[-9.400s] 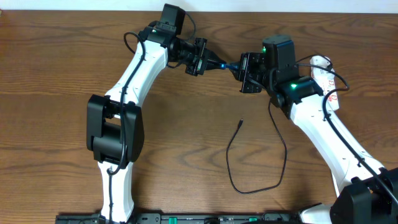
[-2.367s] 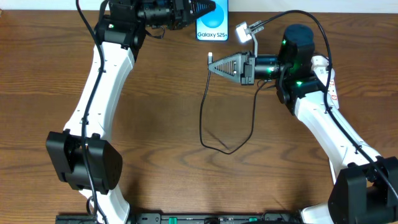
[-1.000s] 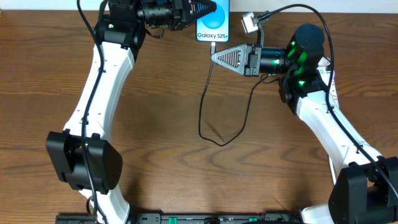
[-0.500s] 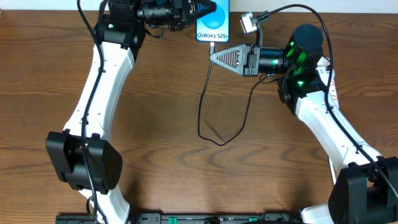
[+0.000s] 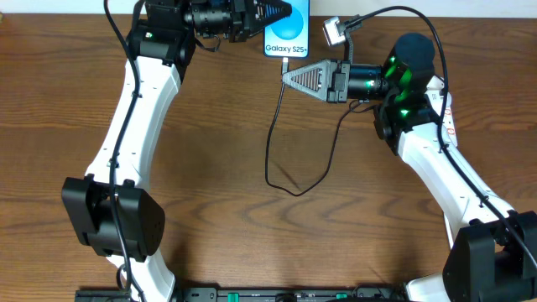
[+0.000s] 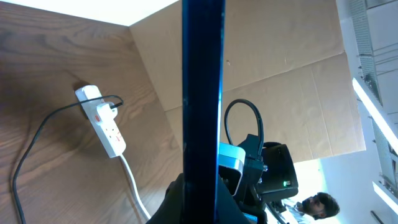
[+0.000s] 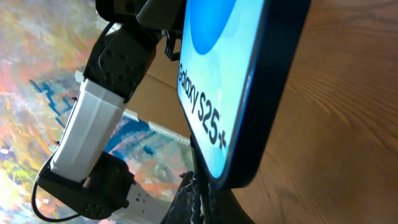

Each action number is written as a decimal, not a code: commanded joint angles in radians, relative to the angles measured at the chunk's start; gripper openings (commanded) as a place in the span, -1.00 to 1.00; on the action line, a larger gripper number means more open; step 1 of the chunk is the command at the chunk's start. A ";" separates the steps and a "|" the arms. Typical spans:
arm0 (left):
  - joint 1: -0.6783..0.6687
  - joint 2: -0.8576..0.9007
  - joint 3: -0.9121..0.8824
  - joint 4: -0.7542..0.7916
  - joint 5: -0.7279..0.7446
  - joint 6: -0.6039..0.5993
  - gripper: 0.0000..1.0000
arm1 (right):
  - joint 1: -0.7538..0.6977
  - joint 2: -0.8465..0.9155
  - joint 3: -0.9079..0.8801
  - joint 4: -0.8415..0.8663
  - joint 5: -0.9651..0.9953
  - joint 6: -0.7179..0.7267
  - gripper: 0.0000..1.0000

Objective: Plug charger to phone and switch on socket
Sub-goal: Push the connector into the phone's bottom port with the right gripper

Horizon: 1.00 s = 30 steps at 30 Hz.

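Note:
At the far edge of the table my left gripper (image 5: 279, 13) is shut on the phone (image 5: 286, 37), holding it with its blue-and-white screen facing the overhead camera. The left wrist view shows the phone (image 6: 202, 93) edge-on, rising from that gripper (image 6: 199, 208). My right gripper (image 5: 286, 77) is shut on the charger (image 5: 270, 143) just behind its tip. The tip meets the phone's near short edge; whether it sits inside the port I cannot tell. In the right wrist view the phone (image 7: 239, 74) fills the frame above the right gripper (image 7: 202, 202). The socket (image 6: 103, 122) lies on the table with a white plug in it.
The black cable droops from the right gripper in a loop (image 5: 289, 189) over the middle of the table and runs back under the right arm. In the overhead view the right arm covers most of the socket (image 5: 448, 117). Its white cord (image 6: 134, 183) trails toward the camera.
The right gripper has crept slightly left and up with the cable tip against the phone's near edge. The cable loop has swung a little left. The left arm and the phone have risen.

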 commanded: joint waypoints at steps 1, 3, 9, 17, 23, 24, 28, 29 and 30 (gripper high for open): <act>0.003 -0.005 0.007 0.011 0.051 -0.005 -0.86 | -0.003 -0.010 0.011 0.004 0.048 0.025 -0.98; 0.003 -0.005 0.007 0.011 0.052 -0.005 -0.86 | -0.003 -0.010 0.011 0.004 0.055 0.026 -0.98; 0.003 -0.005 0.007 0.011 0.061 -0.005 -0.86 | -0.003 -0.010 0.011 0.004 0.068 0.059 -0.98; 0.003 -0.005 0.007 0.011 0.070 -0.005 -0.86 | -0.003 -0.010 0.011 0.004 0.097 0.096 -0.98; 0.003 -0.005 0.007 0.011 0.074 -0.005 -0.86 | -0.003 -0.010 0.011 0.004 0.118 0.111 -0.98; 0.003 -0.005 0.007 0.011 0.074 -0.006 -0.85 | -0.002 -0.010 0.011 0.004 0.122 0.111 -0.98; 0.003 -0.005 0.007 0.011 0.074 -0.006 -0.86 | -0.002 -0.010 0.011 0.004 0.135 0.112 -0.98; 0.003 -0.005 0.007 0.011 0.074 -0.006 -0.86 | -0.002 -0.010 0.011 0.004 0.137 0.112 -0.98; 0.003 -0.005 0.007 0.011 0.074 -0.006 -0.85 | -0.002 -0.010 0.011 0.004 0.140 0.112 -0.98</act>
